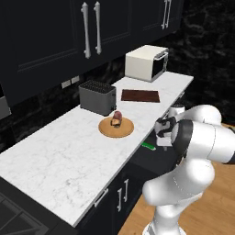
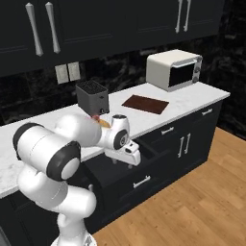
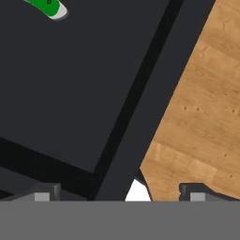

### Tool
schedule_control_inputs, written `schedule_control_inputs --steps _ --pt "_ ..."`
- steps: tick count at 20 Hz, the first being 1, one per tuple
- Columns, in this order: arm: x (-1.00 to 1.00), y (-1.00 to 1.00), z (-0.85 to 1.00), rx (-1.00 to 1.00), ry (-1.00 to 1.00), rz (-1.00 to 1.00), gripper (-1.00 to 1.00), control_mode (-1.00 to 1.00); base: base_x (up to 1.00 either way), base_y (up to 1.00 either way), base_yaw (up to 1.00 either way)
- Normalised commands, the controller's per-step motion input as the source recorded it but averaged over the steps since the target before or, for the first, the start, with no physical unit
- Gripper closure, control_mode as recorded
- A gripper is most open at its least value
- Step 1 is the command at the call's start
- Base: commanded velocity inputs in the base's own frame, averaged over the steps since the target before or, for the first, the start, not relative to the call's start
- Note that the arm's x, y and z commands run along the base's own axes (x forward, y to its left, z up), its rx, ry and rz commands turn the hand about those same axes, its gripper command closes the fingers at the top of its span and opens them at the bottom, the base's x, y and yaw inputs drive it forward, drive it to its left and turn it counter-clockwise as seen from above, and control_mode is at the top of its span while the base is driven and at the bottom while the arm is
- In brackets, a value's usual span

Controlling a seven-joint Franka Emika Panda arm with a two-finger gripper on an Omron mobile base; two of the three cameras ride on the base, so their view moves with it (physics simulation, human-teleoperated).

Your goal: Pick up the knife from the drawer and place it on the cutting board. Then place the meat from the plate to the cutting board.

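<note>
In drawer (image 3: pixel 70 93), knife (image 3: pixel 49 8) far from open tool (image 3: pixel 119 194).

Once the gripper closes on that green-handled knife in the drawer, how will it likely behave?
The knife looks small and thin, so probably light and rigid. Lying flat on the drawer floor, it may skid rather than roll if nudged. The open gripper sits well off it, so an off-centre grip could tilt it.

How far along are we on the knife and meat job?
Done: the drawer is open. In hand: the open end effector hangs empty above it, with the knife lying inside. Left: the knife and the meat, now on the plate, must go to the bare cutting board.
</note>
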Motion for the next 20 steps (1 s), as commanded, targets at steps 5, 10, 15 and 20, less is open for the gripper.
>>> schedule_control_inputs --steps 5,10,15,20 --pt "0.14 -0.12 -0.31 0.0 0.0 0.0 -1.0 -1.0 0.0 0.0 0.0" --pt "0.21 -0.07 -0.29 0.0 0.0 0.0 -1.0 -1.0 0.0 0.0 0.0" --pt "0.13 -0.06 -0.22 0.0 0.0 0.0 -1.0 -1.0 0.0 0.0 0.0" --pt "0.14 -0.01 -0.24 0.0 0.0 0.0 -1.0 -1.0 0.0 0.0 0.0"
